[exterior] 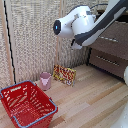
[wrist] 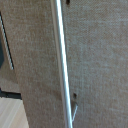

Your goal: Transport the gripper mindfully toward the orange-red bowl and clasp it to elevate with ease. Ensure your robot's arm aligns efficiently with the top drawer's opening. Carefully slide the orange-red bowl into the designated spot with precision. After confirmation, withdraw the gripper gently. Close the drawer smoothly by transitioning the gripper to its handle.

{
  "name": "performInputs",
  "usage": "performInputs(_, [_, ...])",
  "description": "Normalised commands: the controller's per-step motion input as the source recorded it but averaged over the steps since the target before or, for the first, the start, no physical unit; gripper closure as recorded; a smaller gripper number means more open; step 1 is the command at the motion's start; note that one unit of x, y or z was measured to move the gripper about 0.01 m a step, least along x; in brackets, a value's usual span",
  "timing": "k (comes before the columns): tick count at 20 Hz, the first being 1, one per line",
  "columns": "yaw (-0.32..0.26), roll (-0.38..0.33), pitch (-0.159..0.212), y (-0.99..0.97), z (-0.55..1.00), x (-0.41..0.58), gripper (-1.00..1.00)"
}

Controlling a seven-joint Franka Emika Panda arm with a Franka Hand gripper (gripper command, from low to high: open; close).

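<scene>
The robot's arm is seen stretched toward the woven partition. In the wrist view, a silver pole is shown close up. The gripper's opening cannot be told. The orange-red bowl is nowhere seen.

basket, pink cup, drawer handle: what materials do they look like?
Basket: likely glossy red plastic mesh, with a blue rim. Pink cup: matte, probably plastic. Handle: slim silver bar with a bright sheen, looks like metal, on a wood-grain drawer front.

Cup between basket and packet
</scene>
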Motion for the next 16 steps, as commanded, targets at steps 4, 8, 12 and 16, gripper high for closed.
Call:
performInputs(4, [0.146,-0.053,0.018,-0.52,-0.16,-0.152,-1.0])
performInputs(8, [0.078,-0.023,0.0,-0.58,-0.09,-0.196,-1.0])
performInputs(12, [0.01,0.0,0.015,-0.59,-0.04,-0.204,-1.0])
performInputs(16, [0.003,-0.004,0.034,-0.43,-0.01,-0.047,1.0])
